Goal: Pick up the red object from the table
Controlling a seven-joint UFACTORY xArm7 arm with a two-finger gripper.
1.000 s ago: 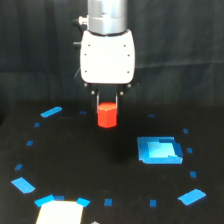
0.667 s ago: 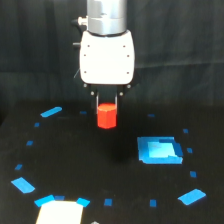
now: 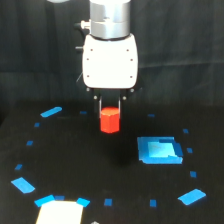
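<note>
The red object (image 3: 109,124) is a short red-orange faceted block in the middle of the exterior view. My gripper (image 3: 110,114) hangs straight down from the white wrist housing (image 3: 110,60), with its dark fingers (image 3: 99,106) on either side of the block's top, closed against it. The block's upper part is partly hidden between the fingers. I cannot tell whether its base touches the black table (image 3: 75,160) or hangs just above it.
A larger blue square (image 3: 159,150) lies to the exterior view's right of the block. A white object (image 3: 59,212) sits at the bottom edge. Blue tape marks (image 3: 51,111) (image 3: 22,185) (image 3: 192,196) ring the table. A dark curtain hangs behind.
</note>
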